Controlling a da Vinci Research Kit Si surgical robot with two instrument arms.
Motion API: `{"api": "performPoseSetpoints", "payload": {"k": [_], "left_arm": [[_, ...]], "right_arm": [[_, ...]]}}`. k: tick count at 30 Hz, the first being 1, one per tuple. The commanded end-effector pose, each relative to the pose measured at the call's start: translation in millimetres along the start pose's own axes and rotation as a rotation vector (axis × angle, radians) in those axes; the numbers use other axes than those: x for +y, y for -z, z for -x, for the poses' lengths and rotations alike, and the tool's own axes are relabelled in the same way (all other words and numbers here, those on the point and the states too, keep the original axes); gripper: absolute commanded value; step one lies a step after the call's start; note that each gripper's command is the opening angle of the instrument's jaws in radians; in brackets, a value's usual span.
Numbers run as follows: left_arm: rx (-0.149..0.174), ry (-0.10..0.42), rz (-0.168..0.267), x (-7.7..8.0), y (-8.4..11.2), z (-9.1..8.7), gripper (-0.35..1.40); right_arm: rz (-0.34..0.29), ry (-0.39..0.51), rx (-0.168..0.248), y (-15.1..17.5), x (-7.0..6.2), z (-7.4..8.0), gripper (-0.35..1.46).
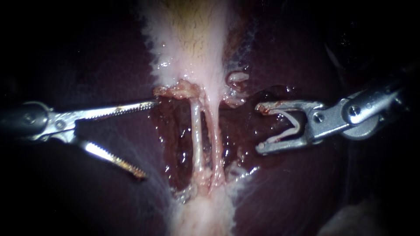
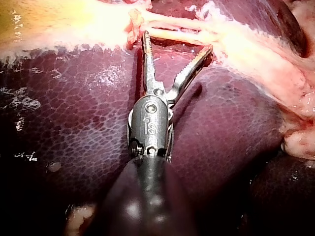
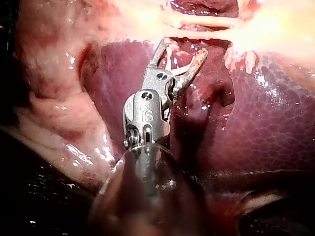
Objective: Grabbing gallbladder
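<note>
The gallbladder [image 1: 188, 48] is the pale, soft band at the far middle of the scene. Dark liver [image 1: 87, 188] lies on both sides of it. At its near end it gets thin and lumpy, and two thin tubes [image 1: 197, 135] run from there toward me.

My left instrument [image 1: 148, 140] comes in from the left. Its pincer is wide open and holds nothing. The far jaw points at the lumpy near edge of the gallbladder and looks just beside it. The near jaw hangs over the liver, well apart from the pale tissue.

My right instrument [image 1: 258, 127] waits on the right side of the tubes. Its jaws stand apart, and a pale clip [image 1: 299, 126] sits between them, touching both.

I think the job now is to get a good bite with the left pincer. I should slide it a little to the right and a little farther away, so the pale tissue sits between both jaws. I want a thick piece of gallbladder, not only the lumpy edge, which could tear. I must keep away from the thin tubes and not poke the liver. Then I close slowly and check that it holds before I pull.
</note>
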Motion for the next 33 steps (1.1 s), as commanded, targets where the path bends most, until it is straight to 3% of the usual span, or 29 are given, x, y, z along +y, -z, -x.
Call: {"api": "performPoseSetpoints", "payload": {"k": [1,8,13,17,26,33], "left_arm": [[0.0,0.001,0.0,0.0,0.0,-0.1,1.14],[0.004,0.039,0.006,-1.1,0.9,-1.5,1.16],[0.0,0.059,-0.017,-2.8,1.4,-3.3,1.18],[0.001,0.067,-0.029,-4.5,0.8,-3.8,1.18],[-0.009,0.068,-0.025,-8.8,-2.6,-2.1,1.11],[-0.04,0.062,-0.016,-10.3,-3.9,-0.2,0.96]], "right_arm": [[0.0,0.0,0.0,0.0,0.0,0.0,0.5],[0.0,0.0,0.0,0.0,0.0,0.0,0.5],[0.0,0.0,0.0,0.0,0.0,0.0,0.5],[0.0,0.0,0.0,0.0,0.0,0.0,0.5],[0.0,0.0,0.0,0.0,0.0,0.0,0.5],[0.0,0.0,0.0,0.0,0.0,0.0,0.5]]}}
